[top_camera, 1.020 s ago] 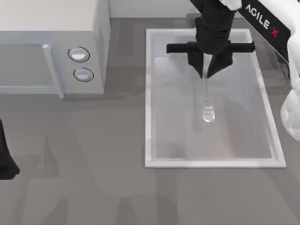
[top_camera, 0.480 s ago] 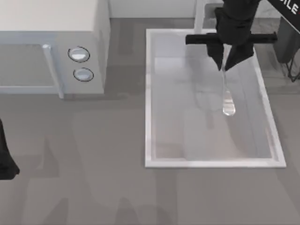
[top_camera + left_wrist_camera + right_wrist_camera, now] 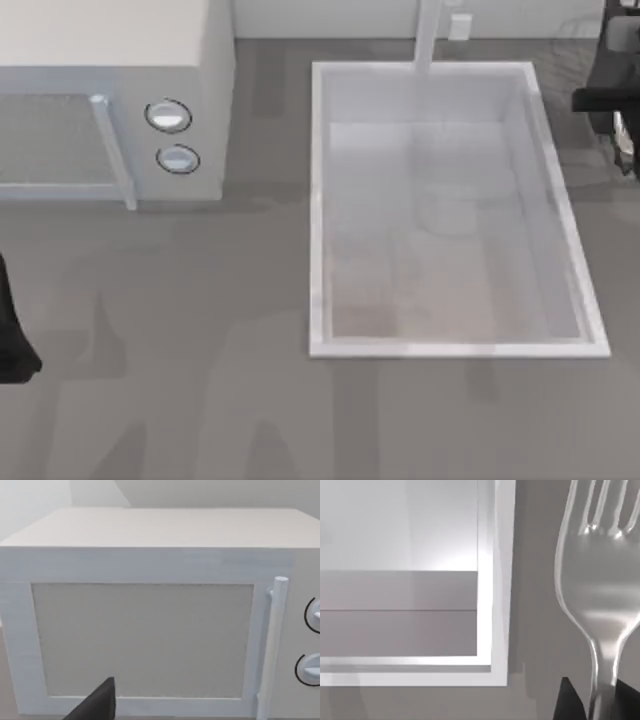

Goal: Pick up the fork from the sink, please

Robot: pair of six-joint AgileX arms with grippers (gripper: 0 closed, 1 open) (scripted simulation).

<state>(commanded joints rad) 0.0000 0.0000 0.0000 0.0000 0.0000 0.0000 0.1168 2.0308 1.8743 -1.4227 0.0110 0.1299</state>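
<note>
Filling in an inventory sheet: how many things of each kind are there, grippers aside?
Slim shiny silver metal fork: 1
Large rectangular pale white-grey sink: 1
Boxy white microwave: 1
Round microwave knobs: 2
Total: 5

The right arm's gripper [image 3: 622, 120] at 3 o'clock is black and boxy, with a flat bar sticking out; the left arm [image 3: 12, 340] at 9 o'clock is plain black, with a pointed dark finger [image 3: 97, 705].
</note>
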